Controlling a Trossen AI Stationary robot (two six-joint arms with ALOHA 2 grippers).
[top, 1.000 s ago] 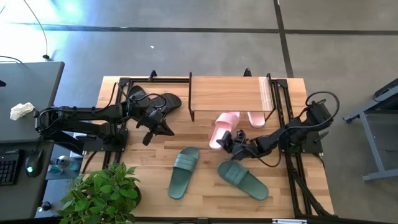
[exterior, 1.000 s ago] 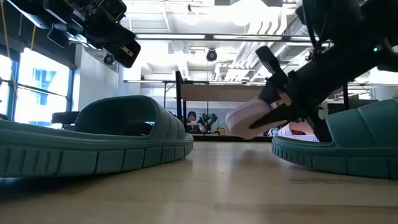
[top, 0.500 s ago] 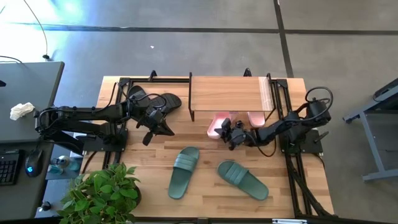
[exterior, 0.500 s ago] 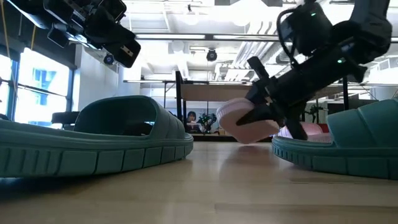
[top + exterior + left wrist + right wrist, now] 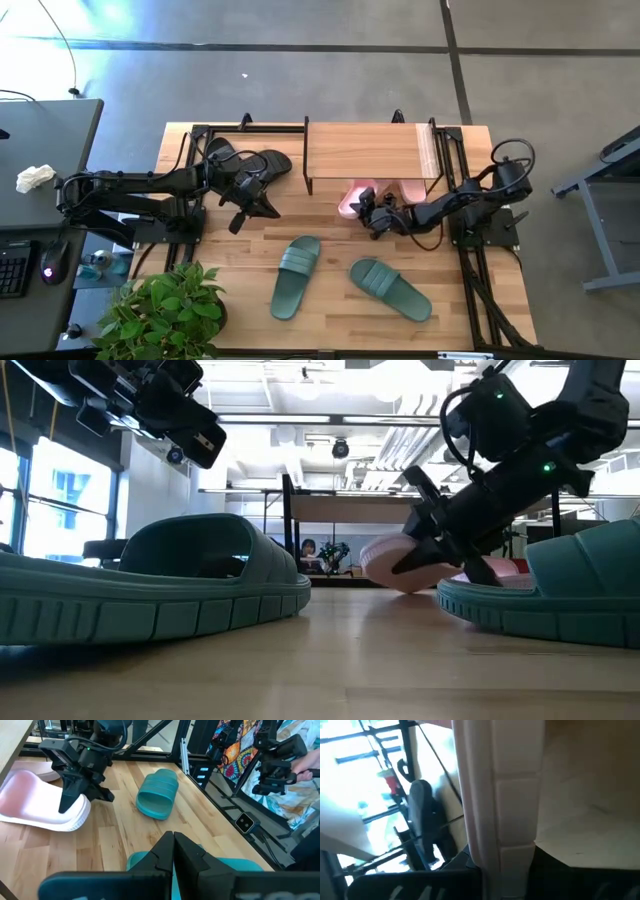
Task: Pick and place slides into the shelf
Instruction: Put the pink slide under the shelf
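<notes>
My right arm reaches low across the surface (image 5: pixel 240 290) toward the shelf (image 5: pixel 365 150), its claw (image 5: pixel 366 208) clamped on a pale pink slide (image 5: pixel 350 203) whose far end sits under the shelf's front edge. My left arm hangs raised over the left side, its claw (image 5: pixel 243 214) closed and empty, beside the black slides (image 5: pixel 250 160). Two green slides (image 5: pixel 296 275) lie on the surface nearer me.

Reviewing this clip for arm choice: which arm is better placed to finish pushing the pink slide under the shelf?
The right. Its gripper is shut on the pink slide, already at the shelf front edge. The left gripper hangs shut near the black slides, away from the shelf opening.
</notes>
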